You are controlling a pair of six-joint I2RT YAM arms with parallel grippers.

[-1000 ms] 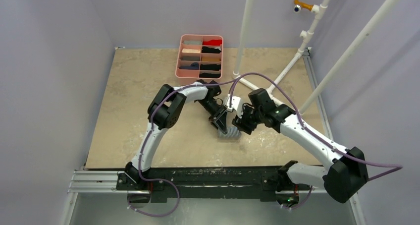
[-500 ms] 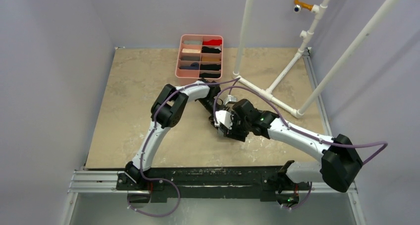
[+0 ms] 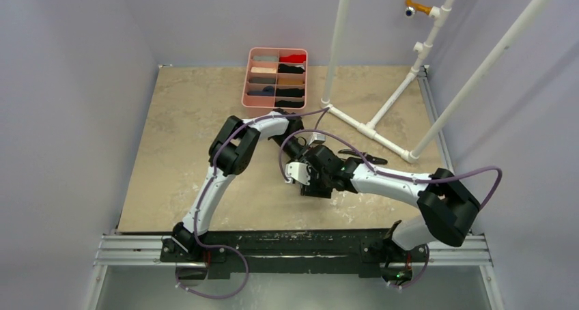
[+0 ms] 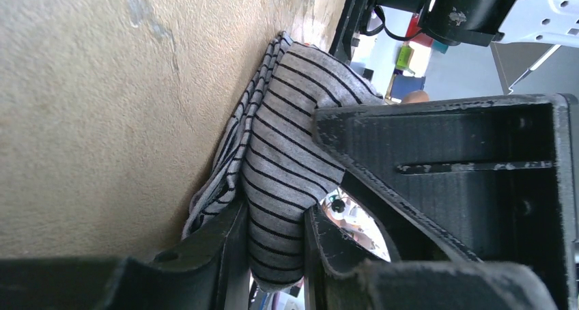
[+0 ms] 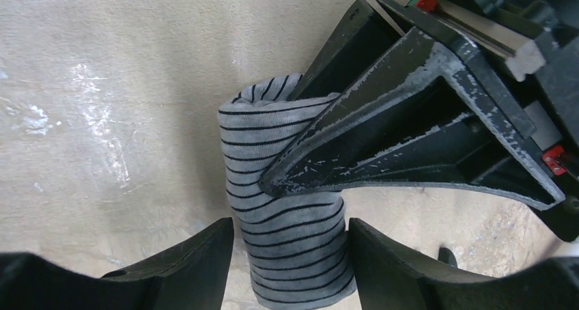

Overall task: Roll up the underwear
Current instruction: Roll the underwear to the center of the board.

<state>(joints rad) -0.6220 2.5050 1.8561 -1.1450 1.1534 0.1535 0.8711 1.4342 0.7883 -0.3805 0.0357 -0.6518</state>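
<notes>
Mottled beige table between lilac walls, pink tray at far edge, white pipes right, striped underwear rolled mid-table, left claw clenched on it, right claw spread astride it.

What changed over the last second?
The right arm swung left, bringing the right gripper over the striped underwear roll, its open jaws straddling it. The roll is now hidden under that wrist in the top view. Nothing was let go. The left gripper stayed clamped on the cloth, and the pink tray has not moved.
</notes>
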